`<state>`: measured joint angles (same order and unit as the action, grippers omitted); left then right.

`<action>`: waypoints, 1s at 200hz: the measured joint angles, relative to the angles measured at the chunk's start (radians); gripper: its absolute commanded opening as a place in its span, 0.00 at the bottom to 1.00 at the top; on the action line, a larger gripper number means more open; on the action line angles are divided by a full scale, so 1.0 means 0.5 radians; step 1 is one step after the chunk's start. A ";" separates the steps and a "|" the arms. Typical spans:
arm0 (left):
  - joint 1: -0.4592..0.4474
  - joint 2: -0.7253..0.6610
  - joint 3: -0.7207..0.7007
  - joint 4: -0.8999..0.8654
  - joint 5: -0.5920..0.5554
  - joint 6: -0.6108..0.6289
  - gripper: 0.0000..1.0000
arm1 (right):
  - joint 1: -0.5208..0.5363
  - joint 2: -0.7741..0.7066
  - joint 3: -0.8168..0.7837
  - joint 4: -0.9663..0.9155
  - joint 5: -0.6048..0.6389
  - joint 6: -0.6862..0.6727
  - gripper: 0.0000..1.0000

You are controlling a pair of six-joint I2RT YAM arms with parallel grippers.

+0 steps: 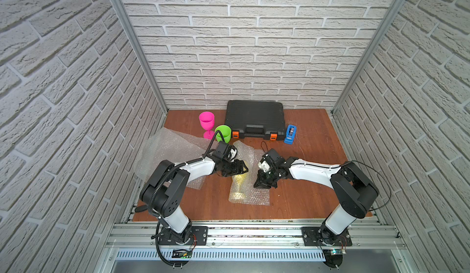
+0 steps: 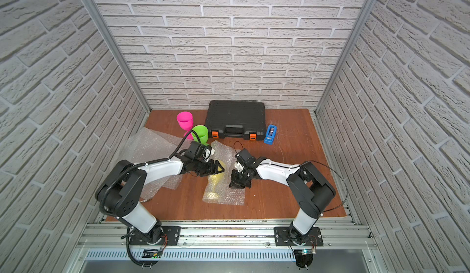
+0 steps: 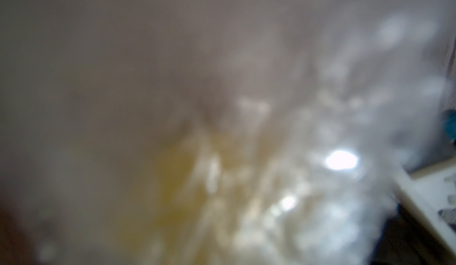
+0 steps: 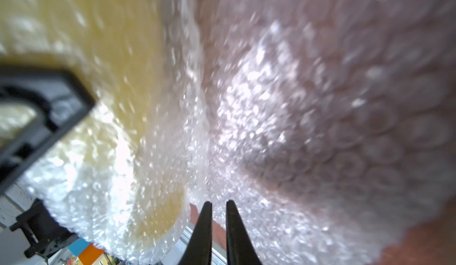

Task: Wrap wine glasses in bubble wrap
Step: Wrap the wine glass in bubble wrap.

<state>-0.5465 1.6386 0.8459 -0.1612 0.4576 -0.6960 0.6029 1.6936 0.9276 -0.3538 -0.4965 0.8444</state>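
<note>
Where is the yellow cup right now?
In both top views, the yellow goblet lies mid-table inside bubble wrap, between the left gripper and right gripper.

Three goblets (image 1: 206, 122) (image 1: 223, 133) (image 1: 239, 182), two bubble wraps (image 1: 165, 152) (image 1: 260, 195) (maybe more), one case (image 1: 255, 117), one dispenser (image 1: 290, 134)

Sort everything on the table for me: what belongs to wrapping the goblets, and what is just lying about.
For the job:
- yellow plastic goblet, lying partly wrapped
- clear bubble wrap sheet around it
- hot pink plastic goblet
- lime green plastic goblet
- spare clear bubble wrap sheets

Lying about:
- black plastic carry case with orange latches
- blue tape dispenser
</note>
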 measured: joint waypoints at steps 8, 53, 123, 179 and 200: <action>-0.008 0.002 0.006 -0.008 -0.005 0.006 0.67 | -0.044 0.037 0.041 -0.002 0.005 -0.016 0.13; -0.011 0.005 0.008 -0.009 0.006 0.010 0.65 | -0.150 0.378 0.343 0.118 -0.077 -0.083 0.13; -0.047 0.040 0.135 -0.216 -0.082 0.078 0.63 | -0.256 0.690 0.665 0.163 -0.172 -0.095 0.12; -0.137 0.112 0.311 -0.446 -0.271 0.097 0.64 | -0.357 0.871 0.878 0.293 -0.191 -0.095 0.11; -0.182 0.143 0.391 -0.552 -0.372 0.076 0.64 | -0.412 0.874 0.890 0.307 -0.169 -0.096 0.14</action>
<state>-0.6373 1.7100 1.0416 -0.4374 0.2718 -0.6582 0.3969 2.1304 1.3727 -0.2005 -0.5808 0.7963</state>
